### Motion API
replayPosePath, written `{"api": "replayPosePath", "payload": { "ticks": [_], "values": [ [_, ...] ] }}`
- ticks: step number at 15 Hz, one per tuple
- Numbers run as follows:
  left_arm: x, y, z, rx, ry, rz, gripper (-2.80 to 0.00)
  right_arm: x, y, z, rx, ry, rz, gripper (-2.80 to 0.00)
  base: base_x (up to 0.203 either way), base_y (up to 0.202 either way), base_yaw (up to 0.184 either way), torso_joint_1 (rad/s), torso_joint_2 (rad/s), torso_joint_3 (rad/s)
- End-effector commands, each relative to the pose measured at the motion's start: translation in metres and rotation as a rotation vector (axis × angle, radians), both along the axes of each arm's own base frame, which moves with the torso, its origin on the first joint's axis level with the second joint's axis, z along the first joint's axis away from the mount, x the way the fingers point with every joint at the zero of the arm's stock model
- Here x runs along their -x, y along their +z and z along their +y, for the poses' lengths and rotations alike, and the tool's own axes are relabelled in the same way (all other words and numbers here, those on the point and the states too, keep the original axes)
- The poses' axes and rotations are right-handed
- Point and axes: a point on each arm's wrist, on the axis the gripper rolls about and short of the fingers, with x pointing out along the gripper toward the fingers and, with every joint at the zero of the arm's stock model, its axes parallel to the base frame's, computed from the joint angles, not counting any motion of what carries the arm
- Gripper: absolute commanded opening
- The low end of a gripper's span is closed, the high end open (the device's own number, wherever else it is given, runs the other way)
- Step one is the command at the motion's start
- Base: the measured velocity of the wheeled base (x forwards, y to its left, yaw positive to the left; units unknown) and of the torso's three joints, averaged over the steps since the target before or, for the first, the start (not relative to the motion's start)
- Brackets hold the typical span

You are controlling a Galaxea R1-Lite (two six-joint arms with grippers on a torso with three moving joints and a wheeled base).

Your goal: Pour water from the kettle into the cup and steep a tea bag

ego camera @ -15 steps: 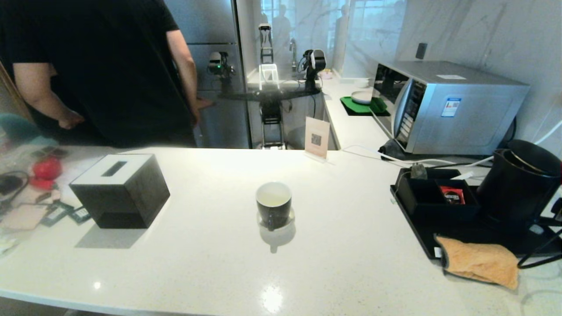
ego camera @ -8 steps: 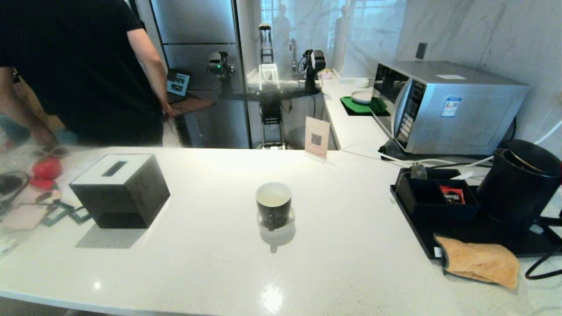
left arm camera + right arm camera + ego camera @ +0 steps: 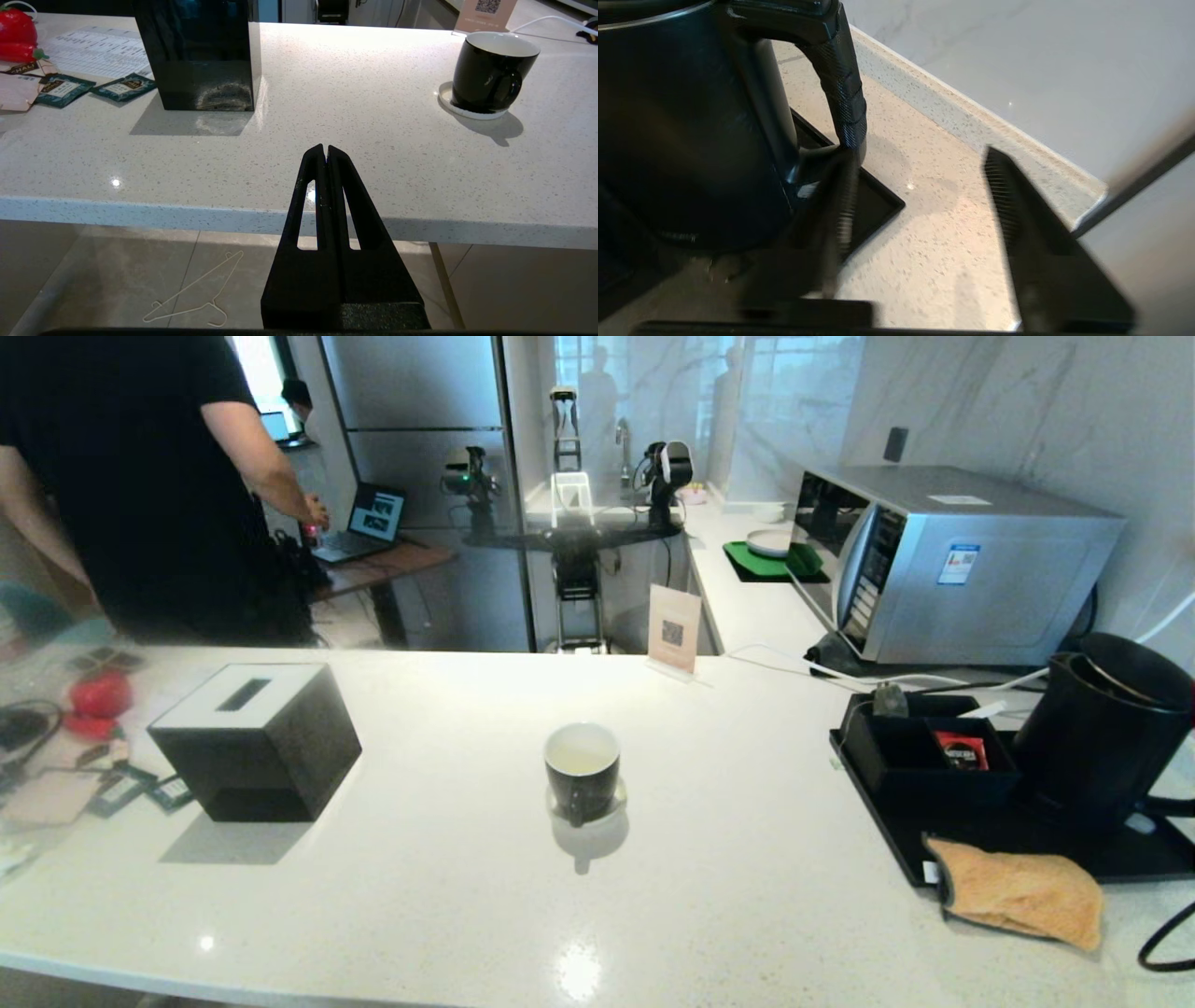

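kettle point(image 3: 1102, 737) far right on black tray point(image 3: 896, 840), unlifted; cup point(image 3: 582, 771) mid-counter, apparently unfilled; tea bag point(image 3: 889, 700) in tray box | right claw point(image 3: 920, 196) apart beside kettle handle; left claw point(image 3: 325, 154) together, parked | pour, steep both left

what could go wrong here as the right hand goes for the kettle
1. The right hand is open beside the kettle, one finger at the foot of the handle, not around it. Closing there could miss the handle or nudge the kettle on its black tray.
2. The kettle's lid looks open, so a fast tilt may spill water.
3. The cup is small and stands well away from the kettle, so water may slop on the way.
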Motion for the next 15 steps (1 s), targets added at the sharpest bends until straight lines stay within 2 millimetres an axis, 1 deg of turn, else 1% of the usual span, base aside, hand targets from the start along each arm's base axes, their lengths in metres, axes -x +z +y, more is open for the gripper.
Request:
{"api": "replayPosePath", "payload": {
  "ticks": [1, 4, 7, 9, 11, 13, 15],
  "values": [
    [0.000, 0.000, 0.000, 0.000, 0.000, 0.001, -2.80, 0.010, 0.010, 0.006, 0.031, 0.003, -0.033, -2.80, 0.000, 0.000, 0.000, 0.000, 0.00, 0.000],
    [0.000, 0.000, 0.000, 0.000, 0.001, 0.001, -2.80, 0.012, 0.029, 0.008, 0.074, 0.014, -0.104, -2.80, 0.000, 0.000, 0.000, 0.000, 0.00, 0.000],
    [0.000, 0.000, 0.000, 0.000, 0.000, 0.001, -2.80, -0.003, 0.060, 0.003, 0.146, 0.095, -0.215, -2.80, 0.000, 0.000, 0.000, 0.000, 0.00, 0.000],
    [0.000, 0.000, 0.000, 0.000, 0.000, 0.001, -2.80, -0.021, 0.082, 0.000, 0.195, 0.150, -0.273, -2.80, 0.000, 0.000, 0.000, 0.000, 0.00, 0.000],
    [0.000, 0.000, 0.000, 0.000, 0.000, 0.001, -2.80, -0.042, 0.097, 0.001, 0.220, 0.197, -0.297, -2.80, 0.000, 0.000, 0.000, 0.000, 0.00, 0.000],
    [0.000, 0.000, 0.000, 0.000, 0.000, 0.001, -2.80, -0.066, 0.103, 0.000, 0.228, 0.230, -0.299, -2.80, 0.000, 0.000, 0.000, 0.000, 0.00, 0.000],
    [0.000, 0.000, 0.000, 0.000, 0.000, 0.001, -2.80, -0.089, 0.101, -0.005, 0.238, 0.244, -0.276, -2.80, 0.000, 0.000, 0.000, 0.000, 0.00, 0.000]
  ]
}}
